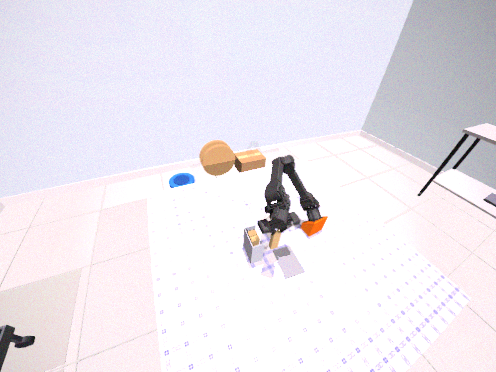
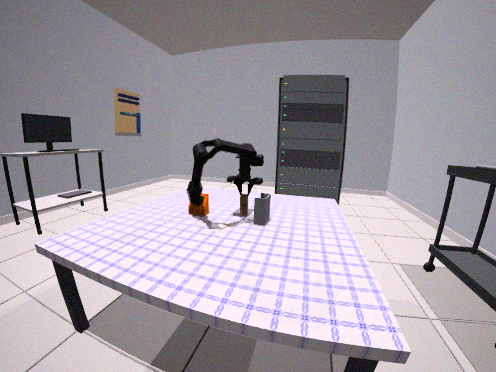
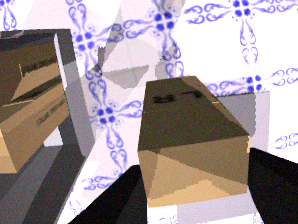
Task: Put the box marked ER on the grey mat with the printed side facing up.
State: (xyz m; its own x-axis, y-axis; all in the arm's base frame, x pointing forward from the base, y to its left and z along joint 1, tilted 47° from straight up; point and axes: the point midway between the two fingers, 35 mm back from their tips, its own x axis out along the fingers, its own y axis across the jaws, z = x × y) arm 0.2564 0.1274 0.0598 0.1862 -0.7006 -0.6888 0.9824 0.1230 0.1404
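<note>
My gripper [image 1: 275, 233] [image 2: 244, 195] [image 3: 194, 167] points down and is shut on a cardboard box [image 1: 274, 241] [image 2: 244, 206] [image 3: 195, 182]. The box hangs upright outside the bin, between it and the mat. One broad side shows dark print in the wrist view, shaded and too blurred to read surely. The grey bin [image 1: 257, 254] [image 2: 261, 212] [image 3: 79, 102] stands beside it. Two other boxes stand in the bin, one [image 3: 35, 127] nearer in the wrist view and one [image 3: 37, 67] behind; their print is unreadable. The grey mat [image 1: 292, 266] [image 3: 257, 111] lies flat, with a dark shadow on its back part.
An orange block [image 1: 314, 227] [image 2: 201, 211] sits at the arm's base. The patterned table top [image 1: 220, 300] [image 2: 280, 260] extends around bin and mat. A blue ring-shaped thing [image 1: 172, 184], a round brown thing [image 1: 217, 158] and a brown carton [image 1: 251, 162] are farther back.
</note>
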